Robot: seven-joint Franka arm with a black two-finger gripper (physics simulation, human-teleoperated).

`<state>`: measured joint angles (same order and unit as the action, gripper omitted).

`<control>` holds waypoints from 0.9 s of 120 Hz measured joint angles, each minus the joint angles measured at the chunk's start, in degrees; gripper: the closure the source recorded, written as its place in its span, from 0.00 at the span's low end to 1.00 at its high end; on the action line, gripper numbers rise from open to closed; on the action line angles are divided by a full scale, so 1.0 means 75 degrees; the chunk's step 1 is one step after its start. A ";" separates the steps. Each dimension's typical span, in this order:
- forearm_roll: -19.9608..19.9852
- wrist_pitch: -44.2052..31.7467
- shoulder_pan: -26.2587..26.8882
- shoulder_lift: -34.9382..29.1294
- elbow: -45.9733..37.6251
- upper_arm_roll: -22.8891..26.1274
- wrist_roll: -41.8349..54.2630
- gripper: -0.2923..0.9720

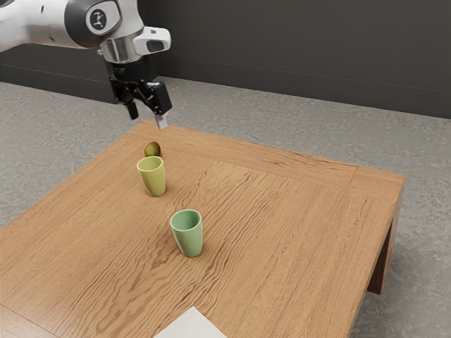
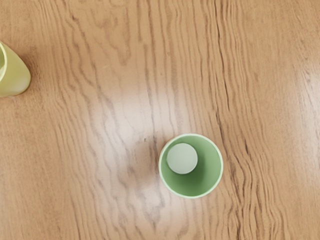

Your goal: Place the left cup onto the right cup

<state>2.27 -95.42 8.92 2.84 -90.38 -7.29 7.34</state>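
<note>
Exterior view shows the pincer point(image 1: 146, 117) high above the bench's point(image 1: 303, 211) far edge, fingers apart and empty. Both cups stand upright below it, the green cup nearer and the yellow cup beyond, so the reach probably goes straight down.

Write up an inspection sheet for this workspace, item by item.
Surface: wooden table, flat, grain showing.
Job's things: yellow-green cup and green cup, both upright, mouths up, standing apart; not yet stacked.
Clutter: small brownish-green round thing just behind the yellow-green cup; white sheet at the table's near edge.
Grippers: gripper high over the table, jaws open, holding nothing.
Cables: nothing seen.
Surroundings: grey floor, dark wall.
</note>
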 joint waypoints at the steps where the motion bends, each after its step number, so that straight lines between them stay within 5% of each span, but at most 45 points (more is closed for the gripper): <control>1: 0.0000 -0.0002 0.0004 0.0000 0.0000 0.0000 0.0004 0.23; 55: -0.0011 -0.0189 -0.0435 0.0416 0.0096 -0.0054 0.0118 0.23; 108: 0.0324 -0.0574 -0.0645 0.2977 0.1731 -0.0780 0.0197 0.23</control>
<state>4.70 -99.72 4.09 25.17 -77.40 -13.14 8.82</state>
